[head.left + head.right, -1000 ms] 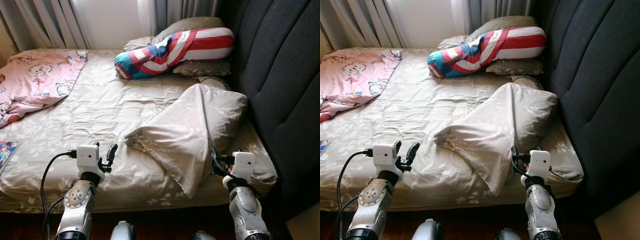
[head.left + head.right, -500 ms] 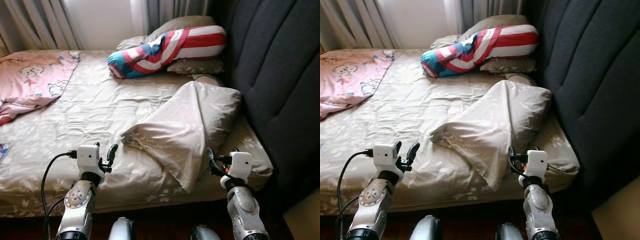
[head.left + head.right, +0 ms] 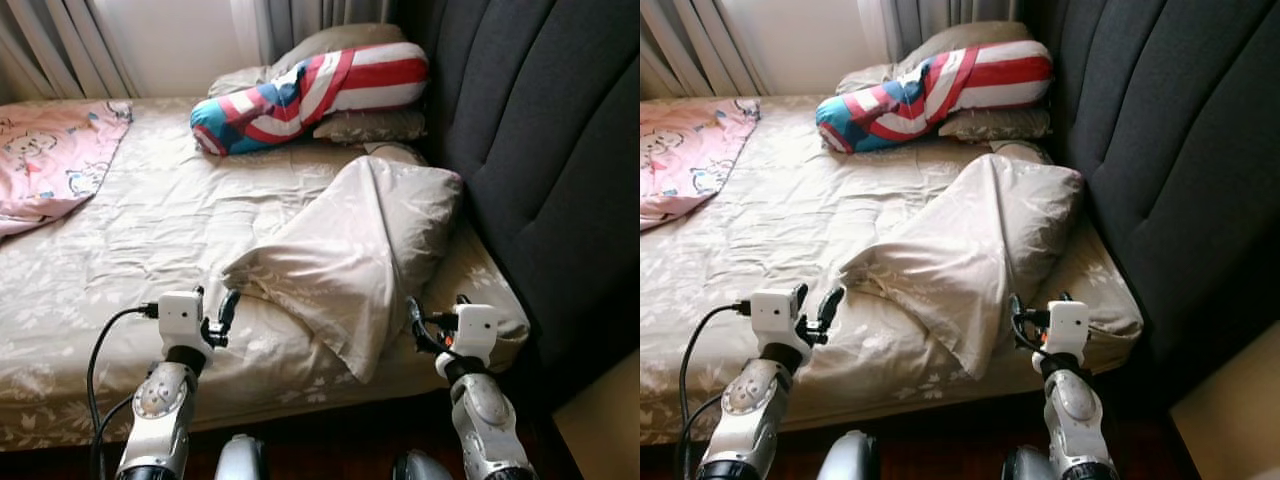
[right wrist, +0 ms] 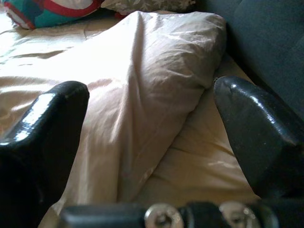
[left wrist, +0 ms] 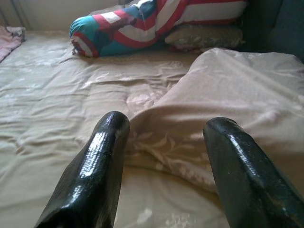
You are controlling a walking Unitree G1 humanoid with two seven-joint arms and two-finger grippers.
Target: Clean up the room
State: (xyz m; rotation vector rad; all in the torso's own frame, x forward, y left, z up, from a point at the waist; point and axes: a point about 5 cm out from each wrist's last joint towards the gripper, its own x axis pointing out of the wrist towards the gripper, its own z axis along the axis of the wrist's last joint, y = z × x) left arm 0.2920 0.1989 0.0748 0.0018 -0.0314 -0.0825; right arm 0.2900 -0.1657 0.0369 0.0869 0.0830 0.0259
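View: swung toward the robot's right; whole scene displaced leftward. Pink blanket: now cut off at the left edge. Headboard: takes up more of the right side. Pale surface: more exposed at lower right corner.

Bed carries beige pillow, striped bolster, pink blanket

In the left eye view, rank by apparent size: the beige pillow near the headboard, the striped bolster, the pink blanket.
1. Beige pillow, largest, though it lies nearest the camera.
2. Striped bolster.
3. Pink blanket, but the frame edge cuts it off, so its rank against the bolster is unsure.
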